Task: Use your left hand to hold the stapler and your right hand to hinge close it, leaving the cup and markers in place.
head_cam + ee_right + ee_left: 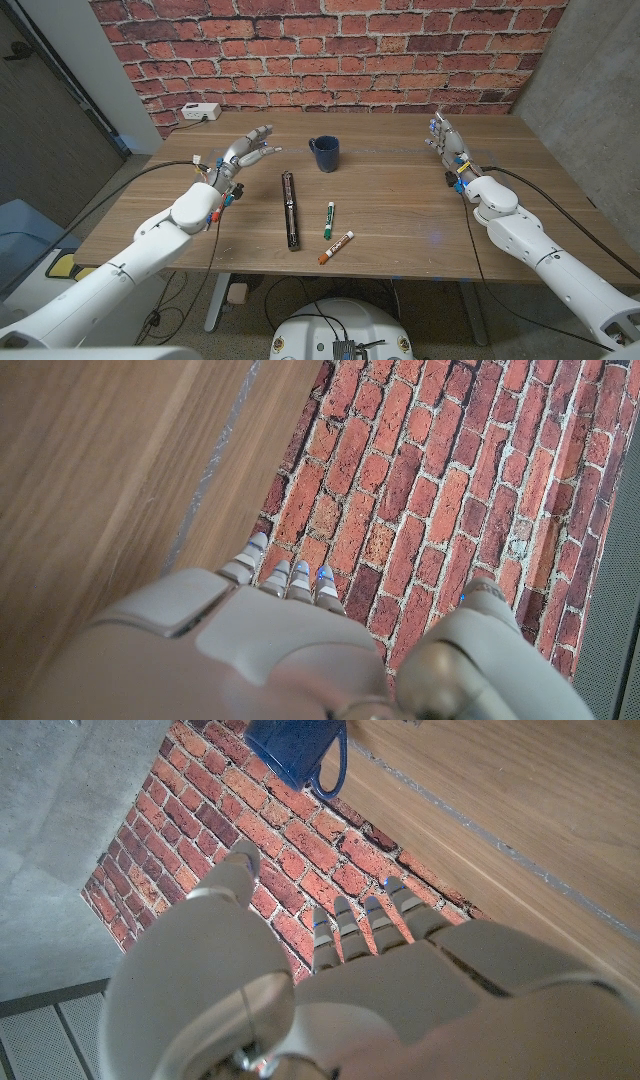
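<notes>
A long black stapler (pixel 290 209) lies swung out flat near the table's middle, pointing away from me. To its right lie a green-capped marker (pixel 328 219) and an orange-capped marker (pixel 336 246). A dark blue cup (pixel 324 153) (pixel 296 747) stands behind them. My left hand (pixel 247 150) (pixel 340 970) hovers to the left of the stapler's far end with fingers spread, holding nothing. My right hand (pixel 447 138) (pixel 290 630) is far off at the table's right side, fingers extended and empty.
A white power strip (pixel 200 112) sits at the back left corner of the wooden table (pixel 400 205). A red brick wall (pixel 330 50) stands behind. Cables run along both forearms.
</notes>
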